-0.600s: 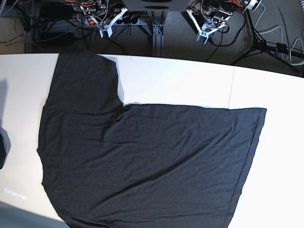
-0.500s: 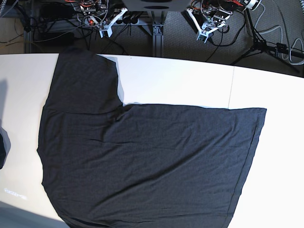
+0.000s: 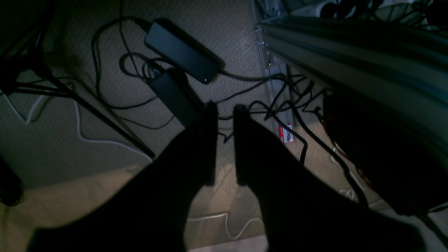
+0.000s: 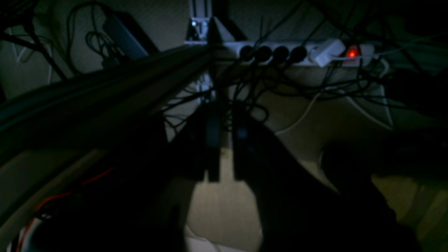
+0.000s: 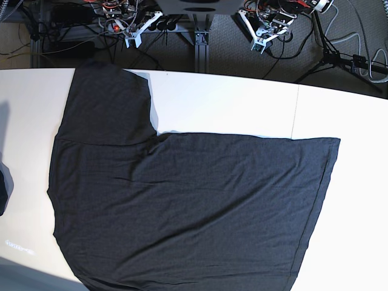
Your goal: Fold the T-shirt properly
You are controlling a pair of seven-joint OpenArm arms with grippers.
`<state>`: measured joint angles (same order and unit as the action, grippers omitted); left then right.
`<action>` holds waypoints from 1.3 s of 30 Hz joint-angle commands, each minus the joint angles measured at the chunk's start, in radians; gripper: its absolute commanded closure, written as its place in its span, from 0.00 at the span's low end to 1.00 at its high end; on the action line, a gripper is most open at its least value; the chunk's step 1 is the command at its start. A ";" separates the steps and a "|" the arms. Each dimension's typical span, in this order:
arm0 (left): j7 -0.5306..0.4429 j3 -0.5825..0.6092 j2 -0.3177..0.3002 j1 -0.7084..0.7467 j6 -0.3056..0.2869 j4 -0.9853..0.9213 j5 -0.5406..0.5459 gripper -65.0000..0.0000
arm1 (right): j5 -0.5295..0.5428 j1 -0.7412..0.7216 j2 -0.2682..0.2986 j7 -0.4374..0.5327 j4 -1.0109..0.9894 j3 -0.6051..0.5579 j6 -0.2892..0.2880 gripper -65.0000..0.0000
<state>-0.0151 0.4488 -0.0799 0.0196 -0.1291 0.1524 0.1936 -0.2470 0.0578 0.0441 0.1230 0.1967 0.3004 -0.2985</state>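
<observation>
The black T-shirt (image 5: pixel 182 206) lies flat and plain side up on the white table (image 5: pixel 230 103), with one sleeve (image 5: pixel 109 103) reaching toward the back left. Both arms are drawn back behind the table's far edge, well away from the cloth. My left gripper (image 5: pixel 259 43) hangs over the floor; in its wrist view (image 3: pixel 225 108) the jaws stand slightly apart with nothing between them. My right gripper (image 5: pixel 134 39) also hangs behind the table; its wrist view (image 4: pixel 225 115) shows the jaws almost together and empty.
Cables and black power bricks (image 3: pixel 182 50) lie on the carpet behind the table. A power strip (image 4: pixel 301 52) with a red light sits there too. A tripod (image 5: pixel 330 54) stands at the back right. A dark object (image 5: pixel 3 191) sits at the table's left edge.
</observation>
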 commanded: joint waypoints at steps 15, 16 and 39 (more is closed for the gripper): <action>0.018 0.001 -0.116 0.117 -0.205 0.198 0.011 0.87 | 0.002 0.159 0.088 0.008 0.137 -0.002 -0.046 0.73; 0.019 0.001 -0.130 0.132 -0.233 0.230 0.013 0.87 | 0.011 0.179 0.098 0.008 0.159 -0.002 -0.073 0.73; 0.222 -0.645 -0.336 0.755 -0.384 1.318 0.267 0.81 | 0.677 0.779 0.312 -0.190 1.044 -0.002 -0.188 0.73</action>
<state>0.2226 -0.1905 -0.4026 0.7639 -0.5026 1.4586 0.4530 0.4225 0.8215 0.3443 -0.0826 1.2362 0.2932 -0.4305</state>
